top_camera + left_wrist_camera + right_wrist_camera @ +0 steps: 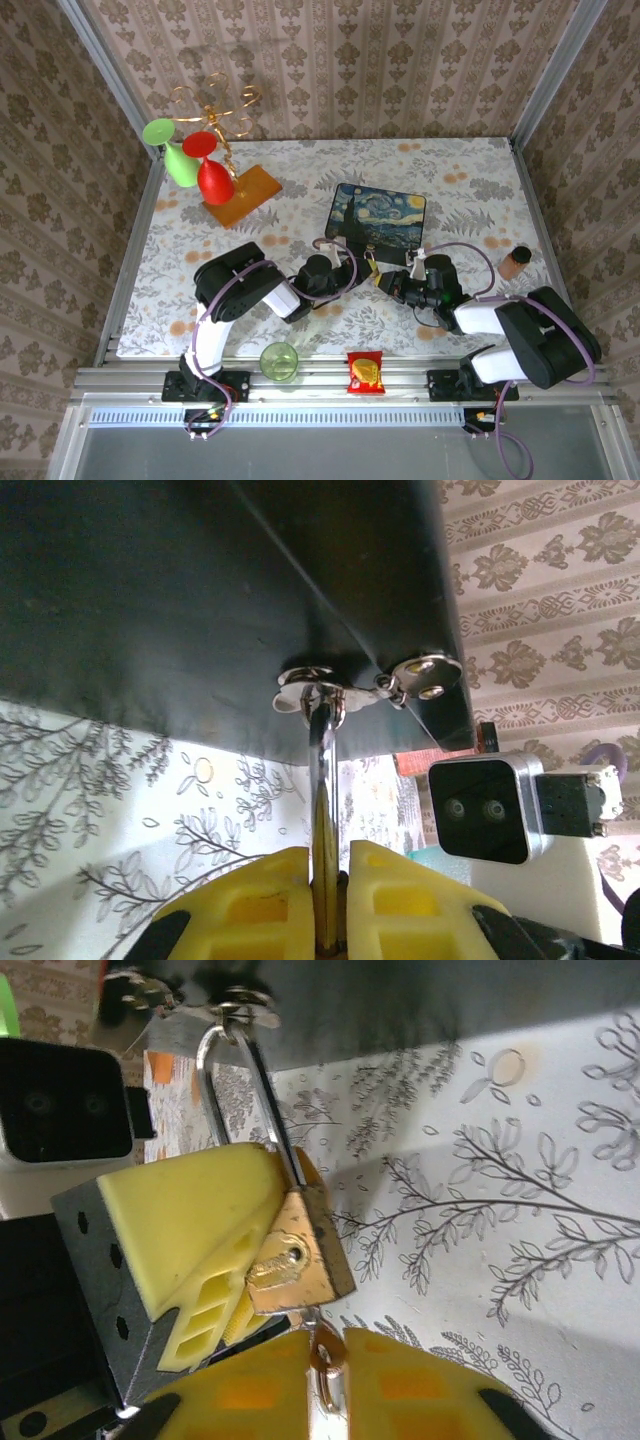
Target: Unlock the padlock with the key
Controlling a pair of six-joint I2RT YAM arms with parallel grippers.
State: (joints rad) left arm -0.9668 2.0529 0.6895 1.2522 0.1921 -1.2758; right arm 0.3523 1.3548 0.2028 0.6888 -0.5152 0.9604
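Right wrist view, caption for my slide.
Small brass padlock, hooked on a silvery clasp, pinched by the left gripper's yellow fingers; tiny metal key between the right gripper's fingers.

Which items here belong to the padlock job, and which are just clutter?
Job: padlock, key, painted box with the clasp the padlock hangs on, left end effector clamped on the padlock, right end effector at the key.

Lying about: green cup, red snack bag, stand holding a green glass and a red glass, small brown container.

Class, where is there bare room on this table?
Bare: far right corner behind the brown container, beside the painted box; left strip before the glass stand. Crowded: before the box, where left gripper and right gripper meet at the padlock.
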